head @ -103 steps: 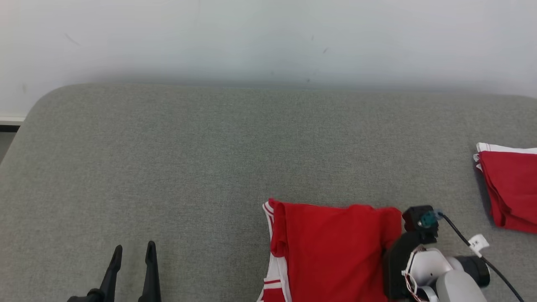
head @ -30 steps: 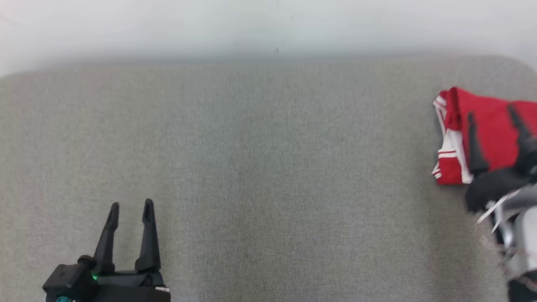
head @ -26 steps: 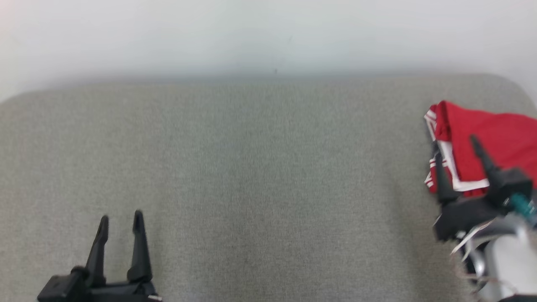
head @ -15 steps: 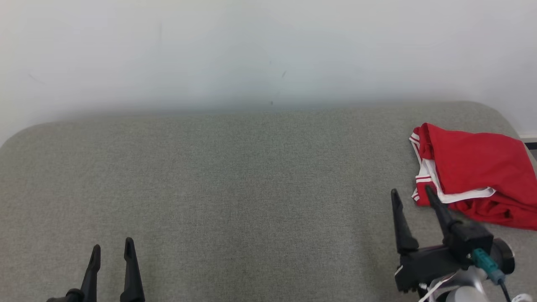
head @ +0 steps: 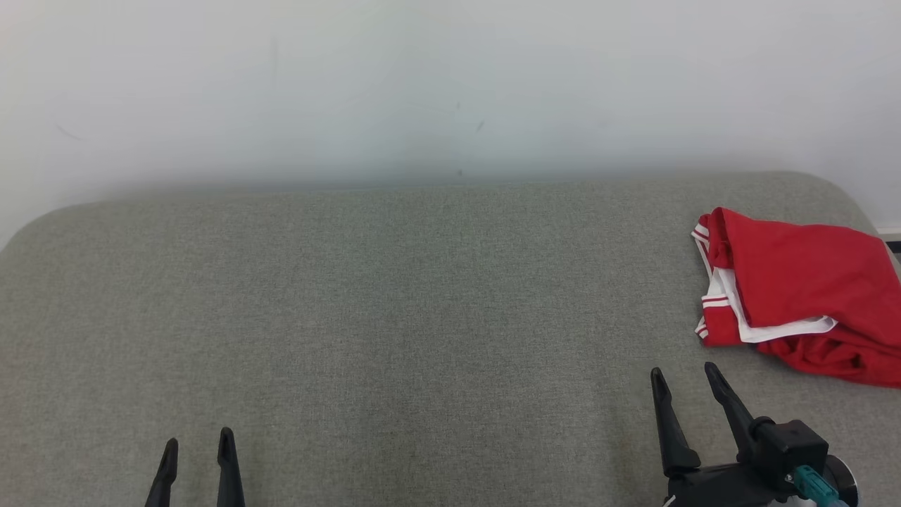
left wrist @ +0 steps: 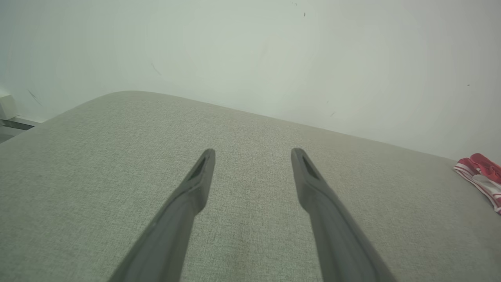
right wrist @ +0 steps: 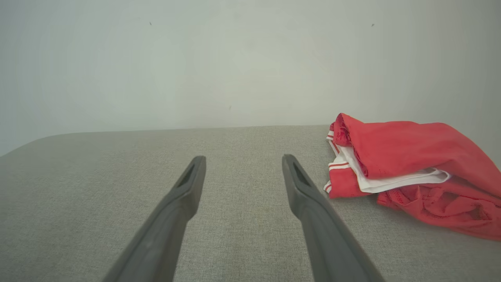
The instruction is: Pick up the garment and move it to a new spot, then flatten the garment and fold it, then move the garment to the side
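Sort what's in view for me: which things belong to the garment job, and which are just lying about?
Belongs to the job:
- red garment, loosely folded, at the right end of the grey cushion
- left hand, open and empty
- right hand, open and empty, apart from the garment

Just there:
- grey cushion, only the work surface
- white wall behind it

The red garment (head: 802, 282) runs off the head view's right edge; the left wrist view's right edge cuts it to a striped corner. The head view's bottom edge crops the left hand (head: 198, 438) below its fingers, the right hand (head: 683, 370) through its body
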Controlling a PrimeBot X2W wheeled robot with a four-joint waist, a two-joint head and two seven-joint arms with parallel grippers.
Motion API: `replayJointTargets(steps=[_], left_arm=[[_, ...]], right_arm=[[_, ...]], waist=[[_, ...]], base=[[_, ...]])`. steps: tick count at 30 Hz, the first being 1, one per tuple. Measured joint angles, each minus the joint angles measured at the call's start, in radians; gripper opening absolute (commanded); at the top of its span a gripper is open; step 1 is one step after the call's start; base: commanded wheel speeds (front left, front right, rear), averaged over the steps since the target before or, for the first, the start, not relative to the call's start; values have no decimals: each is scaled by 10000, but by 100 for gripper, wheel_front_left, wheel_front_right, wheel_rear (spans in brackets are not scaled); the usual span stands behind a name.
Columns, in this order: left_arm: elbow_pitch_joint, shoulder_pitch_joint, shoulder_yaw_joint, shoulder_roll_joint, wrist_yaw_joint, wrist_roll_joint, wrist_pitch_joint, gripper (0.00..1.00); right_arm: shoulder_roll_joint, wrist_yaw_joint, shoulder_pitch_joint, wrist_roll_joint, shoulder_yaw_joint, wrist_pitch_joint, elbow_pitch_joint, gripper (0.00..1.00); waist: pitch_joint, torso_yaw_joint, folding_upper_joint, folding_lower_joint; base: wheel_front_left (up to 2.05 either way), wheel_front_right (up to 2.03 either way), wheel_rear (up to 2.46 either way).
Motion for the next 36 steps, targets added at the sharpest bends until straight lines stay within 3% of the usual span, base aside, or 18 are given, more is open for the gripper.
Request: replayJointTargets(steps=[23, 24, 30, 36], left_arm=[[-61, -145, -40, -8, -61, 84, 0, 100], [-29, -142, -40, -13, -61, 81, 2, 0], [518, -74, -29, -96, -61, -61, 128, 0], [577, -135, 12, -105, -61, -1070, 447, 0]], right_arm=[[-2, 0, -52, 136, 65, 21, 69, 100], [0, 0, -28, 138, 63, 40, 119, 0], [13, 0, 324, 267, 96, 107, 656, 0], [8, 0, 287, 1475, 19, 280, 698, 0]], waist=[[160, 17, 0, 2], [156, 21, 0, 1], [154, 24, 1, 2], [147, 35, 0, 2]], base=[[0, 0, 0], [0, 0, 0], [0, 0, 0], [0, 0, 0]])
